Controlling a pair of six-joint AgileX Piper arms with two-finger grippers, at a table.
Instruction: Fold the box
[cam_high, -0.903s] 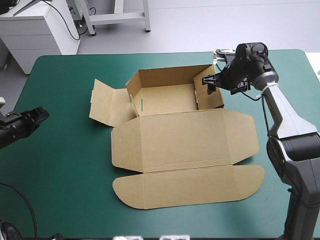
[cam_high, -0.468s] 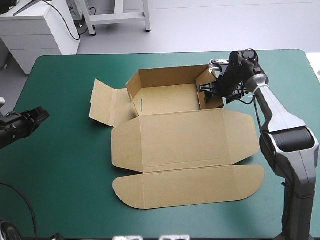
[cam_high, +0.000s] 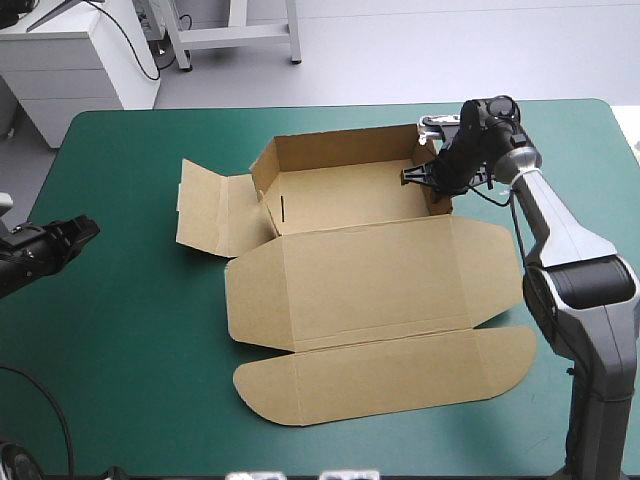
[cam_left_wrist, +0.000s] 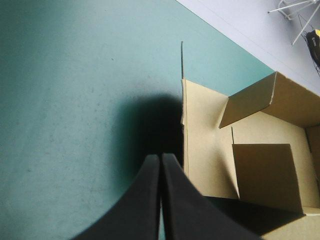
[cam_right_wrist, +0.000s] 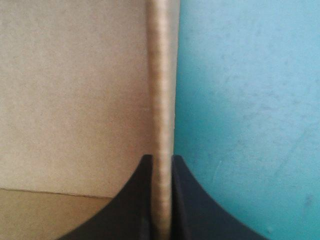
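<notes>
from above, the brown box (cam_high: 370, 270) lies at the middle of the teal-green table (cam_high: 130, 380). its tray stands toward the far edge with the back wall and right wall raised, while the lid spreads flat toward the near edge and ends in a long rounded flap. a side flap lies open on the cover to the tray's left. the right gripper (cam_high: 425, 178) reaches down at the tray's right wall, its black fingers pinched on that wall near the near corner. the left gripper (cam_high: 62, 238) hovers low by the table's left edge, well apart from the box and holding nothing.

along the left wrist, the left gripper (cam_left_wrist: 160, 157) shows its two black fingers pressed together in one pointed arch, with nothing between them. bare teal-green table (cam_left_wrist: 75, 100) lies under it, and the box (cam_left_wrist: 205, 130) sits ahead and to one side, its open side flap nearest and the tray beyond.

along the right wrist, the right gripper (cam_right_wrist: 161, 159) is all but shut, a thin upright edge of board caught between its fingers. the box (cam_right_wrist: 75, 100) fills one side of that edge with its brown inner face, the table (cam_right_wrist: 250, 100) the other.
</notes>
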